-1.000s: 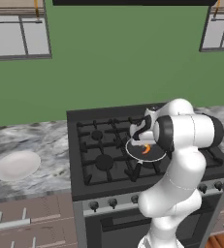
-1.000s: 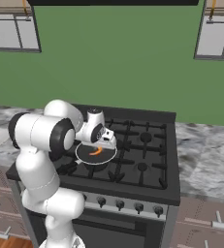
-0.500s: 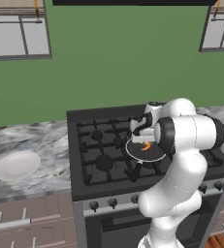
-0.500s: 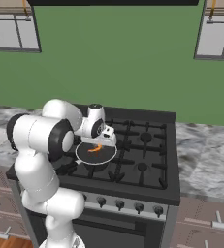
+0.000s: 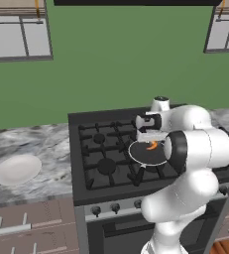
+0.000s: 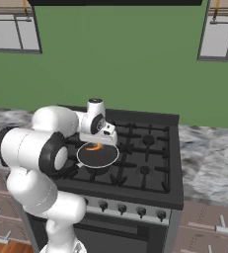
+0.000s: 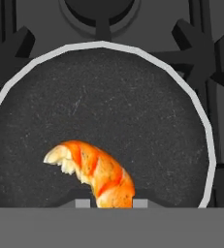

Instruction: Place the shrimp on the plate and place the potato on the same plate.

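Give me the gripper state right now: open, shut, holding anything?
Gripper: over the frying pan, fingers either side of the shrimp, gripping it.

Glossy white rounded arm (image 5: 195, 149) with dark joint bands.

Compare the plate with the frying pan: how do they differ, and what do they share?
The plate is off-white; the frying pan is dark with a pale rim. The plate lies on the marble counter; the frying pan sits on the stove. The plate is bare; the frying pan is empty too. Both are round and shallow.
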Controlling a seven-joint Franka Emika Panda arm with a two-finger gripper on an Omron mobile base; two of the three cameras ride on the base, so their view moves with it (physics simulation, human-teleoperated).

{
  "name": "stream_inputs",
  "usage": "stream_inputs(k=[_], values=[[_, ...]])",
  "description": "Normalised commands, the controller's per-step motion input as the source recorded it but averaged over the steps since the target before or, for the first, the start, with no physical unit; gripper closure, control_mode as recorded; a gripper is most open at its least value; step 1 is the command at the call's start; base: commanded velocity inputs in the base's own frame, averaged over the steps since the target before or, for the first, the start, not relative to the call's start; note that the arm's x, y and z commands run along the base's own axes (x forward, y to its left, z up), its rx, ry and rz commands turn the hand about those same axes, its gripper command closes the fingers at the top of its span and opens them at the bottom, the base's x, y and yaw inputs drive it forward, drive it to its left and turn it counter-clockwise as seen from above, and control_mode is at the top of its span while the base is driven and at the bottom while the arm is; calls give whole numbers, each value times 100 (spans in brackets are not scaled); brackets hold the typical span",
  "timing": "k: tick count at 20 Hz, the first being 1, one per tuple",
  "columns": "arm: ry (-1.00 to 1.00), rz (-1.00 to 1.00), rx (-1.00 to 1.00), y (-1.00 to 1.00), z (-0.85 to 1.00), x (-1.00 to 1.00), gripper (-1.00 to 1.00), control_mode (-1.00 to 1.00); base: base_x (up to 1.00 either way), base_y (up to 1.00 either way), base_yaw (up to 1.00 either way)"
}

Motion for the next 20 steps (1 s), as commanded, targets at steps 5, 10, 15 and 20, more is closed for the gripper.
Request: stream_inputs(k=[5,10,15,20], values=[[0,0,0,0,43,-39,100,-100,0,0,0],[0,0,0,0,43,-46,100,-100,0,0,0],[0,0,0,0,44,-57,100,-100,0,0,0],[0,0,0,0,45,-64,100,-100,0,0,0]])
